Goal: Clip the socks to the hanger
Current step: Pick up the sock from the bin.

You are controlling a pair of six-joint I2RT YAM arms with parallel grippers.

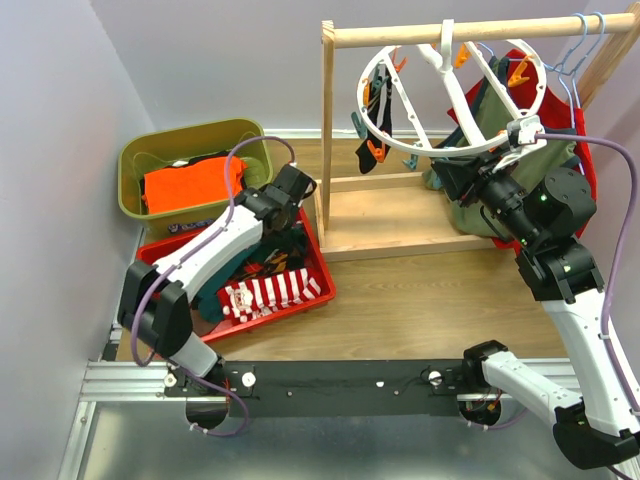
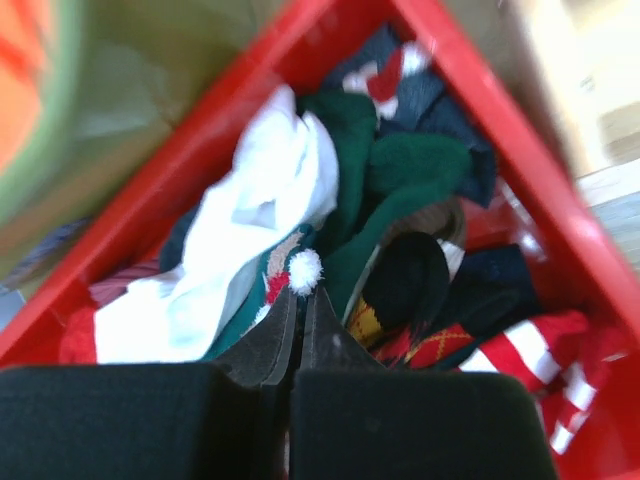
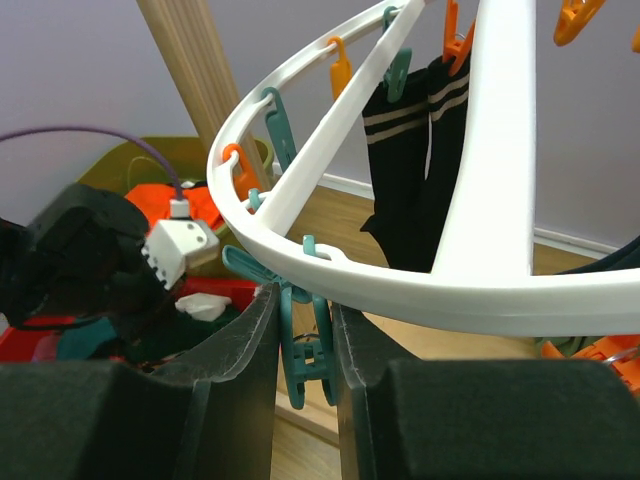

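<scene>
The white ring hanger [image 1: 385,128] hangs from the wooden rack, with a pair of black socks [image 1: 375,120] clipped on its far left. My right gripper [image 3: 303,300] is just under the near rim [image 3: 420,290] and shut on a dangling teal clip [image 3: 305,350]; it also shows in the top view [image 1: 452,172]. My left gripper [image 2: 300,300] is down in the red tray [image 2: 250,100] among loose socks. Its jaws are closed at the edge of a green sock with a white pompom [image 2: 303,270]. White [image 2: 250,220], dark green [image 2: 390,170], argyle [image 2: 430,345] and red-striped [image 1: 270,293] socks lie around it.
A green bin [image 1: 135,165] holding an orange garment stands behind the red tray [image 1: 325,285]. The wooden rack [image 1: 400,36] with its base board fills the back middle. Olive and red shirts [image 1: 500,110] hang on light-blue hangers behind the ring.
</scene>
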